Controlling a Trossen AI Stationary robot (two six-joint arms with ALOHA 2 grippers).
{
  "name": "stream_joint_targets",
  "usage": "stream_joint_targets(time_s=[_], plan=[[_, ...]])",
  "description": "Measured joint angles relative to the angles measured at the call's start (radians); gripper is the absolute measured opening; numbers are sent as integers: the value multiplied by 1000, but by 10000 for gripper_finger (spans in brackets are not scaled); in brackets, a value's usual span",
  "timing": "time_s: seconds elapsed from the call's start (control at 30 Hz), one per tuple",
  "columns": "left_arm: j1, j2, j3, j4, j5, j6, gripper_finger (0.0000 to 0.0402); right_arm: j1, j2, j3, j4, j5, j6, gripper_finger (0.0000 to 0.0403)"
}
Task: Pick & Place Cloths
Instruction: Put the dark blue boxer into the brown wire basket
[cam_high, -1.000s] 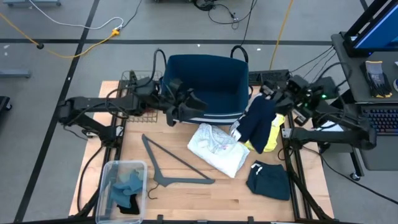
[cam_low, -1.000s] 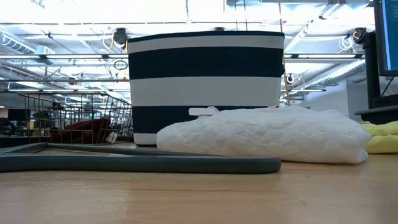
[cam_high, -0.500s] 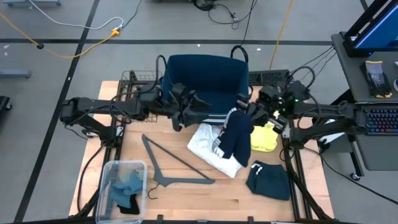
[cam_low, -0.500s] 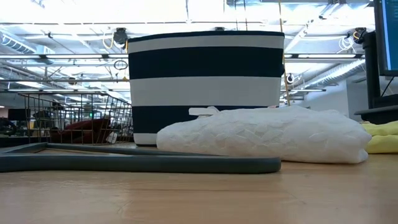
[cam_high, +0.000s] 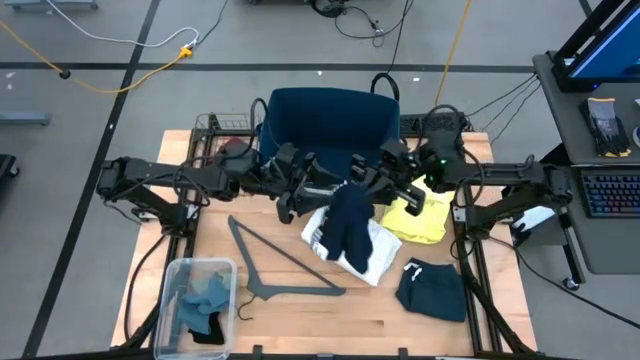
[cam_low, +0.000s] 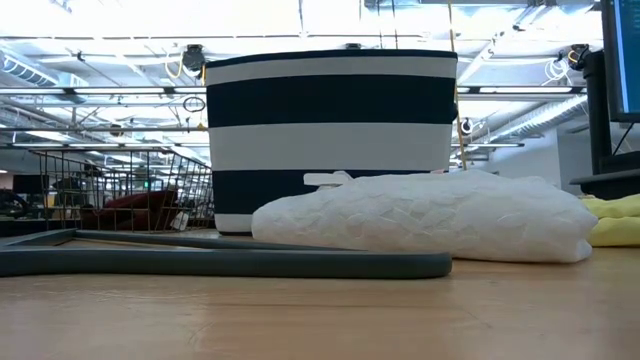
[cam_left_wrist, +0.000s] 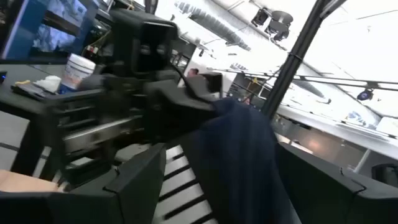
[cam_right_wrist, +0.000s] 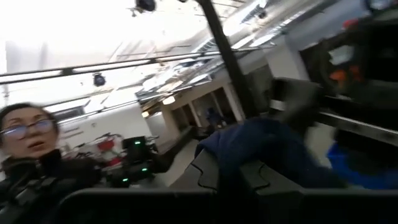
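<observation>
My right gripper is shut on a navy cloth and holds it up over the white cloth, just in front of the striped basket. My left gripper is open and faces the navy cloth at close range; I cannot tell whether it touches. The white cloth lies flat on the table. A yellow cloth and a dark teal cloth lie to its right. Blue and dark cloths sit in a clear bin. My right gripper pinches the navy cloth by its upper end between the two fingers, coming level from the table's right. The cloth hangs slack below the fingers. Its lower end hangs over the white cloth; whether it touches that cloth I cannot tell.
A grey hanger lies on the table left of the white cloth. A wire basket with a maroon cloth stands at the far left. Bare wood lies along the near edge. A person shows beyond the table.
My right gripper has carried the hanging navy cloth toward the table's left, from above the yellow cloth to above the white cloth. The yellow cloth now lies uncovered. My left gripper has barely moved.
</observation>
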Motion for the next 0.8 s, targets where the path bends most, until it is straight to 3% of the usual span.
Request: stream_joint_targets(time_s=[0.8], plan=[[-54, -2, 0, -113, -55, 20, 306, 0, 56, 0, -10, 295, -52, 0]])
